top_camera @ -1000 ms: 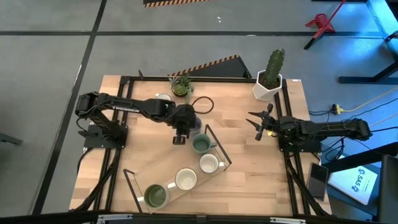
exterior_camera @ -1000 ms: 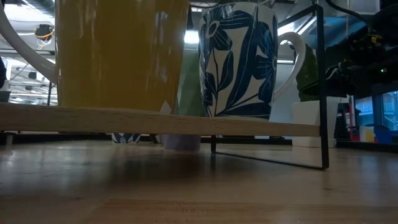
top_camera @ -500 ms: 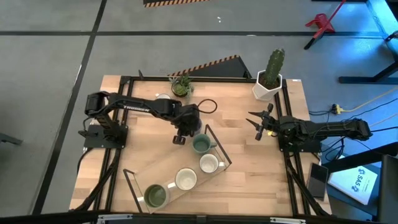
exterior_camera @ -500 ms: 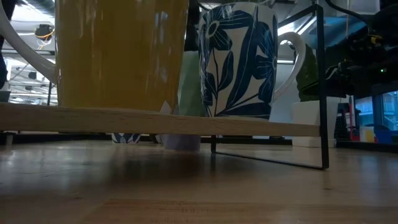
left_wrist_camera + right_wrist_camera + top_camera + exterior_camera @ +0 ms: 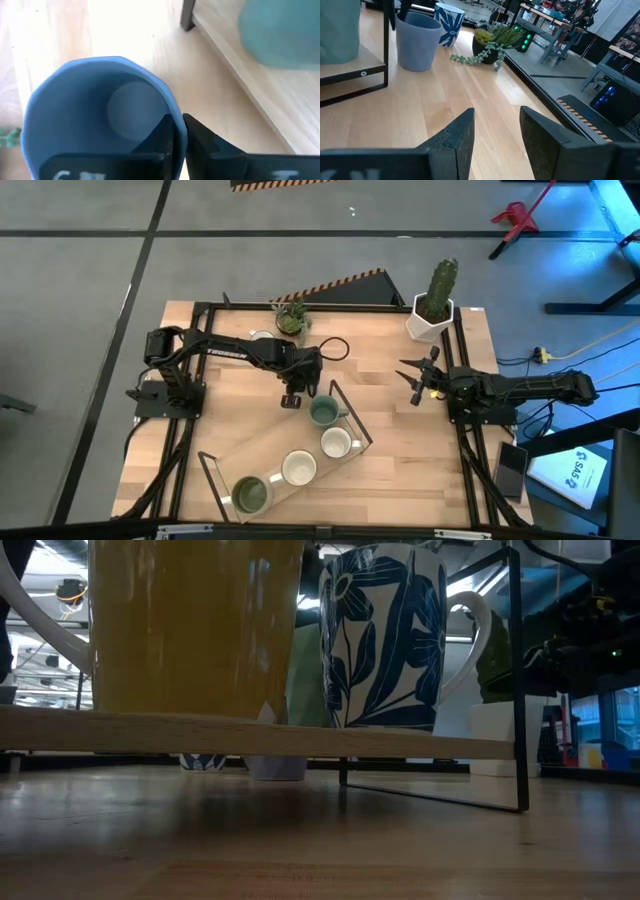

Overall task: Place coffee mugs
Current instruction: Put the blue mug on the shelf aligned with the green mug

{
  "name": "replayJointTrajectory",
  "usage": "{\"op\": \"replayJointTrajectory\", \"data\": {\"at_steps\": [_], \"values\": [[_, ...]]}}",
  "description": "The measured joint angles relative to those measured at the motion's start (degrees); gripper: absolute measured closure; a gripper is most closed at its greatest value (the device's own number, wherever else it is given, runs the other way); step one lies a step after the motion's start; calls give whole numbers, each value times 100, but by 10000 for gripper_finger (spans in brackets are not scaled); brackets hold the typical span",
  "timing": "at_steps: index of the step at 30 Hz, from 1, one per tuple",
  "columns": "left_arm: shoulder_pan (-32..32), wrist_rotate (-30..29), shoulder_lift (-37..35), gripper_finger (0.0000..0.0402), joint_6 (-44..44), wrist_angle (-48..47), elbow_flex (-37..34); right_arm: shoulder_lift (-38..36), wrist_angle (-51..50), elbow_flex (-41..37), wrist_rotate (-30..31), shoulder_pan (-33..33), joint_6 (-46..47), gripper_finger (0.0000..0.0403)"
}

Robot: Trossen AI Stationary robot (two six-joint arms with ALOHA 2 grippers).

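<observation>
My left gripper (image 5: 293, 392) is shut on the lavender mug (image 5: 100, 115), low over the table beside the far end of the slanted wooden rack (image 5: 265, 445). The same mug (image 5: 417, 42) shows upright in the right wrist view and under the shelf board as the lavender mug (image 5: 275, 768). On the rack stand a teal mug (image 5: 322, 413), two white mugs (image 5: 336, 443) (image 5: 299, 469) and an olive mug (image 5: 250, 493). A blue-patterned white mug (image 5: 262, 337) stands on the table by the small plant. My right gripper (image 5: 408, 380) waits open at the table's right side. My left gripper (image 5: 178, 127) holds the lavender mug by its wall at the rim (image 5: 172, 107), one finger (image 5: 160, 137) inside the mug and one outside. The fingers come from above, pointing down. The mug is upright; whether its base rests on the table I cannot tell.
A trailing green plant (image 5: 292, 318) and a cactus in a white pot (image 5: 433, 310) stand along the far edge. A black cable loop (image 5: 328, 347) lies near the left gripper. The rack's black wire frame (image 5: 350, 415) rises beside the held mug. Bare wood lies between the rack and my right gripper.
My left arm has stretched out a little farther from its base, and the lavender mug in its gripper has shifted slightly sideways under the rack's far end, staying upright and low. The gripper has come down and closed on the mug.
</observation>
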Motion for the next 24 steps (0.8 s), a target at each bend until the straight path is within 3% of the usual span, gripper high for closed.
{"op": "replayJointTrajectory", "data": {"at_steps": [7,15,21,24], "values": [[-106,-198,-8,387,-479,-156,42,0,6,-2,0,0,0,260],[-484,-657,-372,387,-1077,-1331,729,-1,6,-2,-7,0,0,260],[-1173,-630,-674,387,-1866,-2420,1289,-4,18,-2,-25,0,1,260],[-1703,-665,-875,387,-2300,-2444,1349,-1,15,-2,-20,0,0,260]]}}
